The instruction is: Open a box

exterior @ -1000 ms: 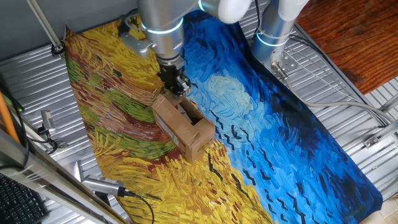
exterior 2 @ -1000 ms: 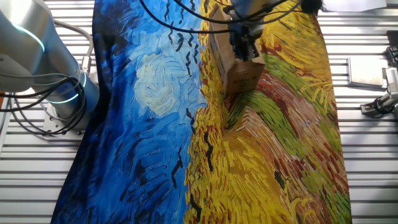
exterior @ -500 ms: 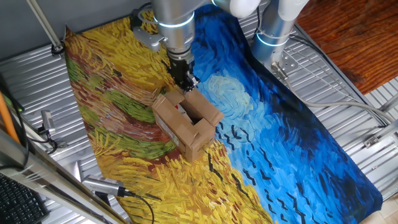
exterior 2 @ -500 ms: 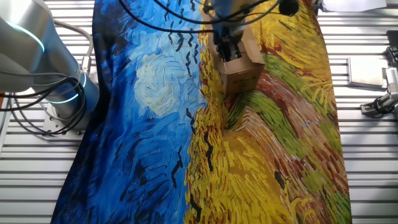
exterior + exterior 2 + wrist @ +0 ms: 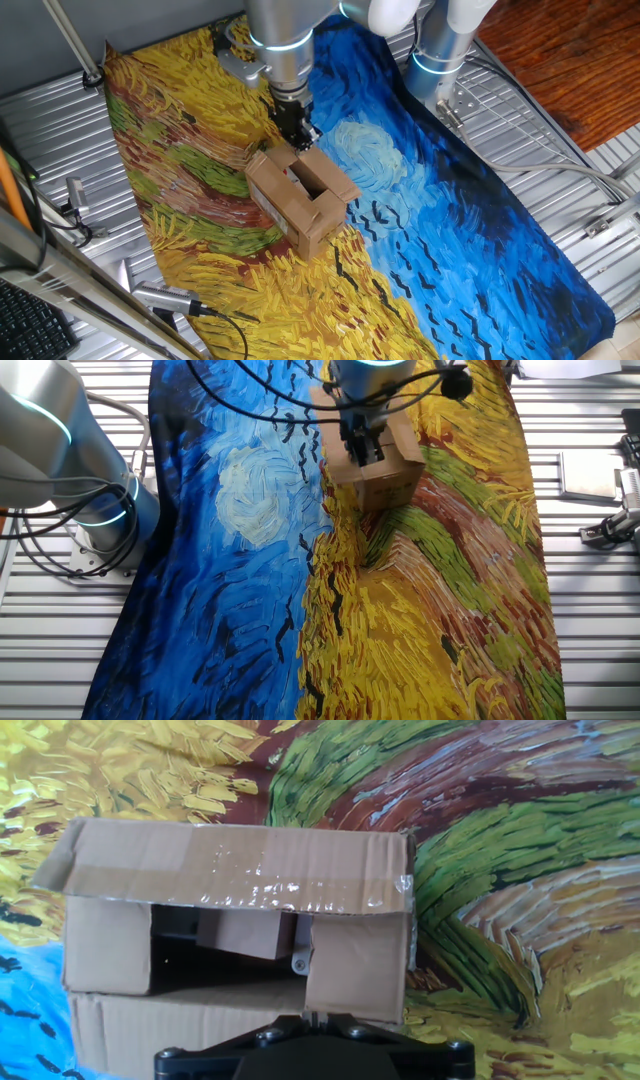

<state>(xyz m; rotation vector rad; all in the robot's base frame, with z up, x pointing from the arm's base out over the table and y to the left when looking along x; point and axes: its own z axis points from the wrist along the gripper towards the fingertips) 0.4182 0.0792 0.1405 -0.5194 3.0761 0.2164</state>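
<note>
Matt brown cardboard box point(image 5: 240, 870) with a strip of glossy clear tape point(image 5: 300, 890) on one flap, painted-look cloth point(image 5: 480, 250) with brush-stroke print, ribbed bare metal table point(image 5: 590, 560), smooth white arm shell point(image 5: 280, 20), black gripper point(image 5: 297, 127)

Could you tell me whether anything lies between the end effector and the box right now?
Nothing separate: in one fixed view the end effector sits right at the box, on its opened flap.

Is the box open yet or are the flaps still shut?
Open: the box has one long flap folded outward, dark interior showing in the hand view.
</note>
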